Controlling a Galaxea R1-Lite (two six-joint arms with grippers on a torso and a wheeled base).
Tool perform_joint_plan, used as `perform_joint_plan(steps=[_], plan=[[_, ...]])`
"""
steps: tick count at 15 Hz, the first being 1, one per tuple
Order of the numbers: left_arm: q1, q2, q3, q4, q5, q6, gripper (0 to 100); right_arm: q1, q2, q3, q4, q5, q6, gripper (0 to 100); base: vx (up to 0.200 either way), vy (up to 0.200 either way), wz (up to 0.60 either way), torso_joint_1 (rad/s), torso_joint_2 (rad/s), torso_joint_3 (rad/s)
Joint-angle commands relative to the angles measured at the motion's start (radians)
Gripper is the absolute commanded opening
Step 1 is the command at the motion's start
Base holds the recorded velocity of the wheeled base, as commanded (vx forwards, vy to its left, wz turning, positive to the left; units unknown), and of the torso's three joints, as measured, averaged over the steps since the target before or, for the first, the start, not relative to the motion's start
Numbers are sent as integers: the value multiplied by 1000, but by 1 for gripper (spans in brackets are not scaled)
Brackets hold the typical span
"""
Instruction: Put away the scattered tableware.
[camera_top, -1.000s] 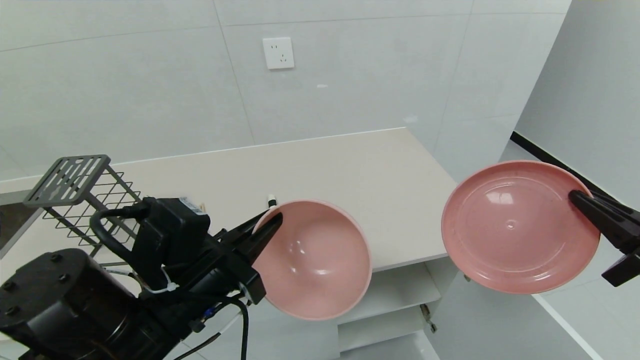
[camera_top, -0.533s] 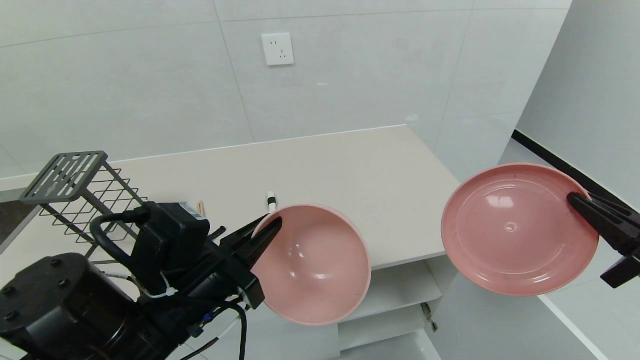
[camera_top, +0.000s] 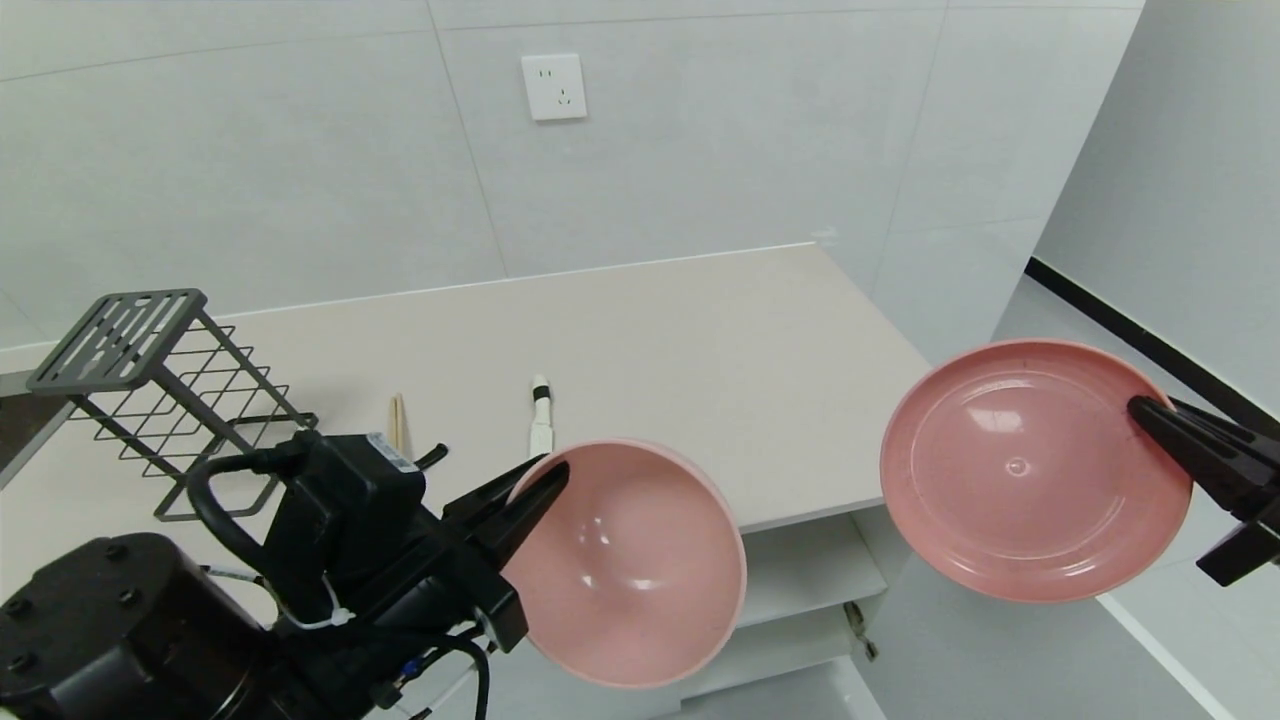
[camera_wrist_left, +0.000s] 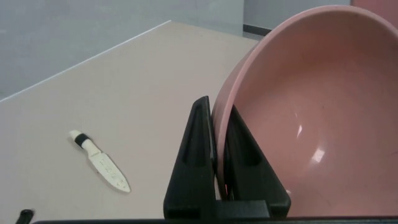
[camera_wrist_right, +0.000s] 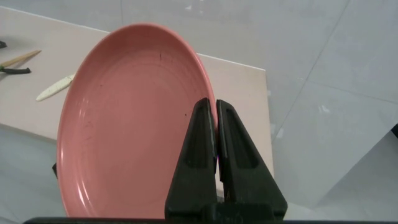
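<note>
While aloft, bowl (camera_top: 630, 570) rim within left pincer (camera_top: 548, 476)

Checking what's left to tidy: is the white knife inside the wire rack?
No, the white knife lies flat on the counter, apart from the wire rack.

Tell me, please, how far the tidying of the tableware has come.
Nothing looks put away yet. In hand: the left gripper is shut on the pink bowl, the right gripper on the pink plate, both in the air. Remaining: a white knife and wooden chopsticks lie on the counter near the wire rack.
</note>
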Motion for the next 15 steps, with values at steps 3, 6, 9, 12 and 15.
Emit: perform_joint_plan(steps=[3, 6, 9, 12, 15], plan=[[-25, -2, 18, -2, 1, 0, 0, 0, 8, 5, -2, 1, 0, 0, 0, 0, 0, -43, 87, 49], [-36, 1, 32, -2, 1, 0, 0, 2, 18, 14, -2, 1, 0, 0, 0, 0, 0, -103, 212, 105], [-36, 1, 38, -2, 1, 0, 0, 2, 25, 22, -2, 1, 0, 0, 0, 0, 0, -121, 242, 113], [-36, -1, 40, -2, 1, 0, 0, 2, 27, 25, -2, 1, -2, 0, 0, 0, 0, -118, 243, 123], [-36, 1, 40, -2, 1, 0, 0, 2, 27, 28, -2, 1, -2, 0, 0, 0, 0, -255, 502, 250]])
